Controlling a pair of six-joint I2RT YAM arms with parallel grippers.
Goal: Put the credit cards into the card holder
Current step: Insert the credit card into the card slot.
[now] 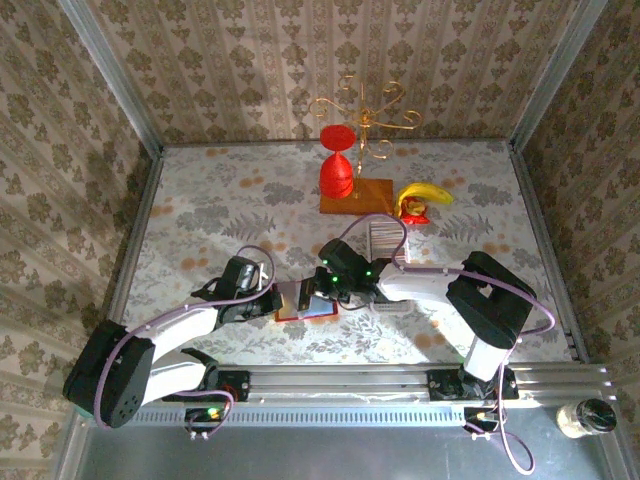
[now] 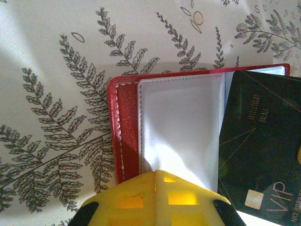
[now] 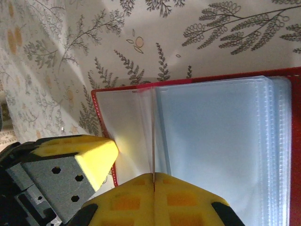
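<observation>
Right tool (image 3: 154,178), bottom centre: fingers together, clamped on a card (image 3: 154,136) seen edge-on, long axis up-frame toward the open card holder (image 3: 216,155) directly ahead. Left tool (image 2: 155,175) shut on its near edge.

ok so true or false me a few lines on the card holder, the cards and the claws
The small red book-like card holder lies open on the floral tablecloth. True.
The right claw stands wide open. False: it is shut on a black card marked VIP.
The left claw is shut, its tips at the holder's pale sleeve. True.
The long row of pale whitish cards is already inside the holder. False: it lies apart on the cloth, beyond the right arm.
The red goblet-shaped glass lies tipped over. False: it stands upside down on the brown wooden board.
</observation>
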